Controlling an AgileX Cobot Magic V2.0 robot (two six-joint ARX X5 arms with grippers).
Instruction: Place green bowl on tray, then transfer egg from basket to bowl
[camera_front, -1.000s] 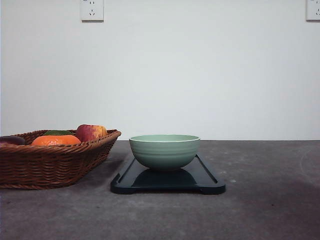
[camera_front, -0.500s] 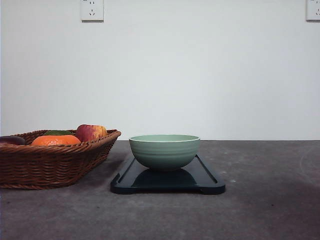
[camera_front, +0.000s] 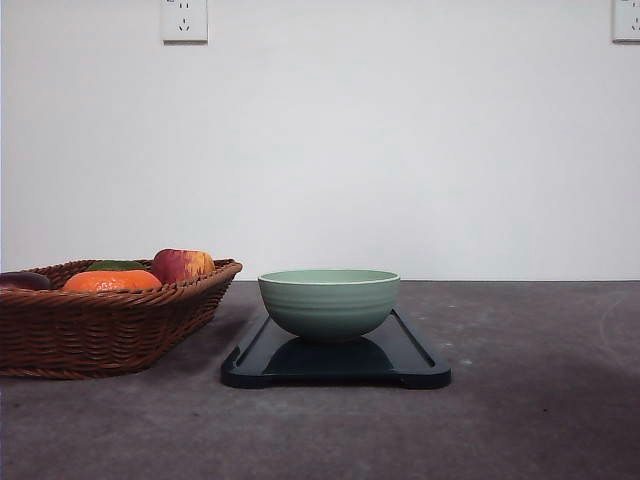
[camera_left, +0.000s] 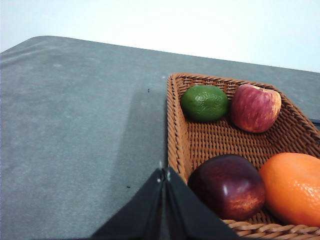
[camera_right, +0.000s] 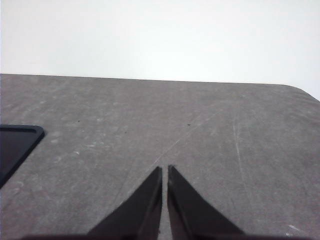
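Note:
The green bowl (camera_front: 329, 301) stands upright in the middle of the dark tray (camera_front: 412, 367) on the grey table. Left of the tray sits the wicker basket (camera_front: 95, 330) with fruit in it. In the left wrist view my left gripper (camera_left: 164, 175) is shut with nothing in it, just outside the basket's (camera_left: 174, 125) near corner. My right gripper (camera_right: 164, 172) is shut and empty over bare table, with a corner of the tray (camera_right: 17, 142) off to one side. The egg is out of view.
The basket holds a lime (camera_left: 204, 103), a red apple (camera_left: 255, 107), a dark purple fruit (camera_left: 227, 186) and an orange (camera_left: 292, 187). A white wall with two sockets (camera_front: 184, 20) closes the far side of the table.

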